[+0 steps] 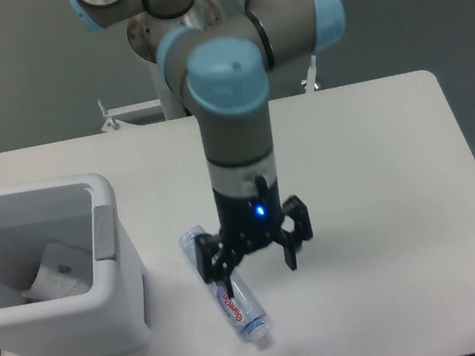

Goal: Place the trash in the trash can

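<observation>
White table (pixel 378 167) carries the trash can (pixel 114 275) and bottle (pixel 238 306), with the claw (pixel 257 264) spread wide above it.

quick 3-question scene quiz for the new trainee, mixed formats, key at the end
1. True or false: the bottle is already inside the bin.
2. Multiple choice: where is the claw? A) above the bin B) high over the bottle C) off the table
3. Fill in: the whitish package lies inside the ____.

Key:
1. False: it lies flat on the table, right of the bin.
2. B: open, fingers spread, well above the bottle.
3. bin.
</observation>
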Controlling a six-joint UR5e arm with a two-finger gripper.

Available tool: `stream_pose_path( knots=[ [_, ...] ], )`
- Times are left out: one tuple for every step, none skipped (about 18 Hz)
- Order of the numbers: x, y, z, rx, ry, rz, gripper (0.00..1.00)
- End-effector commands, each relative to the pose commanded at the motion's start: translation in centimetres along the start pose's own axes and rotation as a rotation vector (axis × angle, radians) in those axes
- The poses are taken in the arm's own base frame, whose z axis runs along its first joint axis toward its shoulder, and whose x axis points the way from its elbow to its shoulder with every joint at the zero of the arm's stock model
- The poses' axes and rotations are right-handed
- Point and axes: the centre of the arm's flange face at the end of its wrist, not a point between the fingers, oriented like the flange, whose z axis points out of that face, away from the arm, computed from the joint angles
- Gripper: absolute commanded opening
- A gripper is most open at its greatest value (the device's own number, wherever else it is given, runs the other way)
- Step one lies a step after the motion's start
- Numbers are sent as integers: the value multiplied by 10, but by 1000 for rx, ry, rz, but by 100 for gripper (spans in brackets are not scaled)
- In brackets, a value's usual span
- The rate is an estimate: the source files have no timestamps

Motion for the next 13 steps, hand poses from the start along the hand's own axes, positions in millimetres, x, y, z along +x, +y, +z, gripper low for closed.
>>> stream_pose_path(
  knots=[
    [-1, 0, 8, -11, 2, -1, 100],
    [-3, 1, 22, -29, 0, -2, 100],
    [-4, 2, 35, -44, 1, -4, 100],
    [-6, 0, 44, -53, -1, -5, 100],
    [-7, -1, 51, -59, -1, -8, 100],
    [-8, 0, 59, -70, -2, -13, 100],
    [-8, 2, 68, -82, -3, -18, 100],
    [-9, 3, 71, -89, -3, -20, 100],
    [-9, 4, 73, -90, -6, -19, 100],
    [-8, 5, 77, -86, -6, -14, 100],
    [-10, 7, 85, -96, -7, -15, 100],
    [-11, 10, 100, -108, -20, -13, 100],
    [-13, 13, 113, -117, -48, -11, 100]
  ],
)
